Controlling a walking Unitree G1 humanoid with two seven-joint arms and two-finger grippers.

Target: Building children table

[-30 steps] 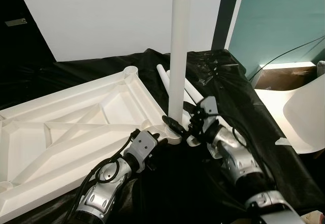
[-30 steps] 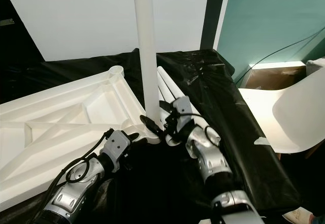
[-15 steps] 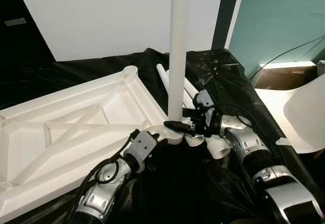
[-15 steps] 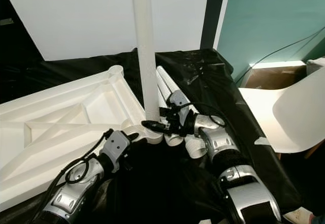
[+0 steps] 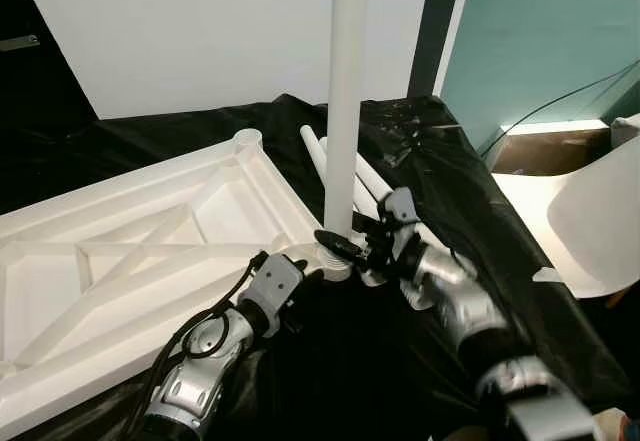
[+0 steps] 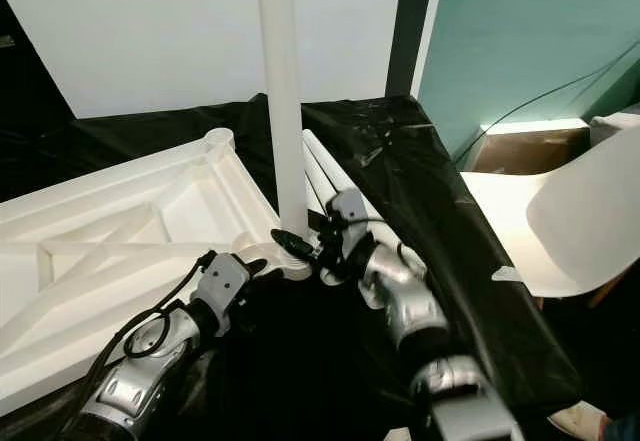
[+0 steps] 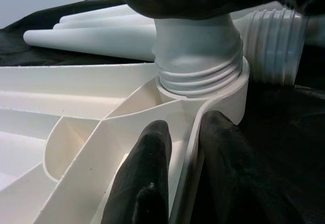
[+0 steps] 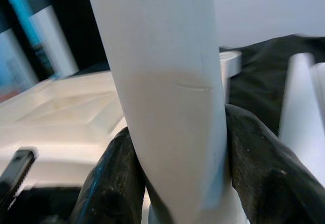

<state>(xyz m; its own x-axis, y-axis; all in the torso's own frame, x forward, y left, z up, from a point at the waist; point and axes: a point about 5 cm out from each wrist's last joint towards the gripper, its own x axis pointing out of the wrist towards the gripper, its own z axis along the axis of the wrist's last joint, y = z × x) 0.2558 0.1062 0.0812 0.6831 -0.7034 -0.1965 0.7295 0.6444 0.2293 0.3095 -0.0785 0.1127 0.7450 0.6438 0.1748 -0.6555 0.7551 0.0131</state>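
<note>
The white plastic tabletop (image 5: 150,251) lies upside down on a black sheet, ribs facing up. A long white leg (image 5: 345,111) stands upright in its near corner socket (image 7: 203,76), the screw thread still showing. My right gripper (image 5: 338,241) is shut on the leg just above the socket; in the right wrist view the leg (image 8: 167,82) is squeezed between both fingers (image 8: 259,173). My left gripper (image 5: 305,273) is shut on the tabletop's rim beside the socket, one finger (image 7: 147,183) on each side of the rim. Spare legs (image 5: 375,176) lie on the sheet behind.
A white chair (image 5: 590,221) stands at the right, past the edge of the black sheet (image 5: 470,191). A cardboard box (image 5: 540,151) and a cable sit against the teal wall. A second corner socket (image 5: 246,141) is at the tabletop's far corner.
My right forearm swung out to the right and back while the gripper stayed around the leg's base. The leg stays upright. My left gripper keeps its hold on the rim.
</note>
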